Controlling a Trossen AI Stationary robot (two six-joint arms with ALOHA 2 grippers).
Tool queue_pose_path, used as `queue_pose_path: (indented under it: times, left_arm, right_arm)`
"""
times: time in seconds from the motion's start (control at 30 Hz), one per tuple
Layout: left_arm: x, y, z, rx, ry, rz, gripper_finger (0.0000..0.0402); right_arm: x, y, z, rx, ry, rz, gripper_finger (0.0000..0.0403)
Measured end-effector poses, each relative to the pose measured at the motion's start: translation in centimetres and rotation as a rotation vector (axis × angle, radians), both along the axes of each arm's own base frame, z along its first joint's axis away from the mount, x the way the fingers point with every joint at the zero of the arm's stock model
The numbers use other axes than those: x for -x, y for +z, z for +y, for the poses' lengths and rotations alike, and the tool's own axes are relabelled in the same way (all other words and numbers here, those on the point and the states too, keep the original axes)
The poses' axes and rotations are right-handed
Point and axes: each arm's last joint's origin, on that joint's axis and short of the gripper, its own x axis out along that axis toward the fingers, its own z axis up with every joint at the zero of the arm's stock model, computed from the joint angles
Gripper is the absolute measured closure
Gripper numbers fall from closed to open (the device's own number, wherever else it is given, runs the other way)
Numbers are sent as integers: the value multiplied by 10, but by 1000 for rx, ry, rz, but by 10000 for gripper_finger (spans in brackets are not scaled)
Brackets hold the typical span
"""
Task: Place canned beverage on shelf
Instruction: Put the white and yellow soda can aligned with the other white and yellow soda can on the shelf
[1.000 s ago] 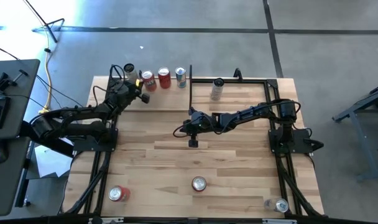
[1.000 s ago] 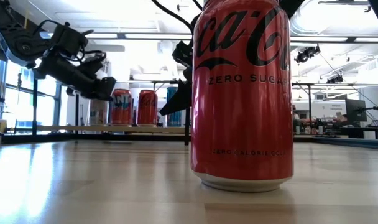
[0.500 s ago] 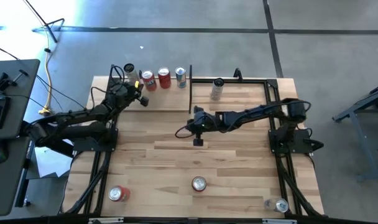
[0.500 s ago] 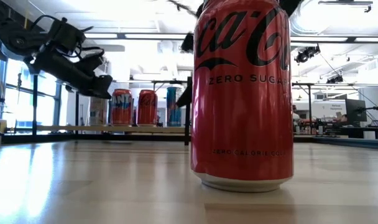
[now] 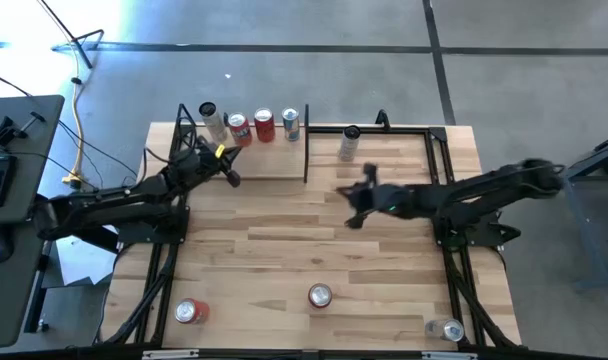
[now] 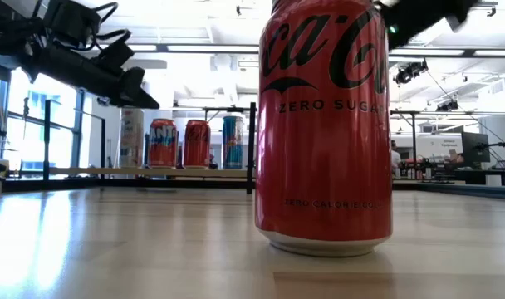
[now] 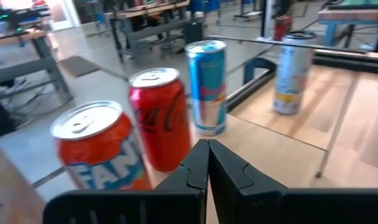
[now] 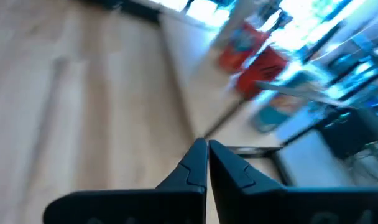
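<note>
The shelf (image 5: 269,165) is a pale-wood board with black rod frames at the table's far left. Standing on it are a tall white can (image 5: 207,113), an orange Fanta can (image 5: 238,127), a red Coke can (image 5: 264,124) and a blue can (image 5: 290,122); they also show in the low view (image 6: 196,143). My left gripper (image 5: 231,178) is shut and empty, just near of the shelf's cans (image 7: 159,115). My right gripper (image 5: 352,208) is shut and empty above mid-table.
A tall silver can (image 5: 350,143) stands right of the shelf's black end frame (image 5: 306,150). Near the front edge stand a red can (image 5: 191,311), a Coke Zero can (image 5: 319,295), which fills the low view (image 6: 323,124), and a silver can (image 5: 447,329).
My left gripper has drawn back from the shelf's cans toward the table's near edge and risen. My right gripper has swung quickly from mid-table toward the right edge. The cans on the shelf have stayed put.
</note>
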Motion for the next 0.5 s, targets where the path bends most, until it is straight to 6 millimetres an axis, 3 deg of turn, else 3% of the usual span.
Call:
queue_pose_path:
  times: [0.2,0.3,0.4,0.5]
  left_arm:
    - [-5,0,-8,0,-55,4,401]
    - [-6,0,-9,-11,-69,13,401]
    - [-6,0,-10,-12,-71,14,401]
    - [-6,0,-10,-12,-70,14,401]
  right_arm:
    - [40,2,-50,-72,-224,-230,401]
    - [49,5,-71,-114,-290,-226,384]
    - [51,8,-90,-179,-295,-188,342]
    - [50,9,-106,-237,-308,-158,274]
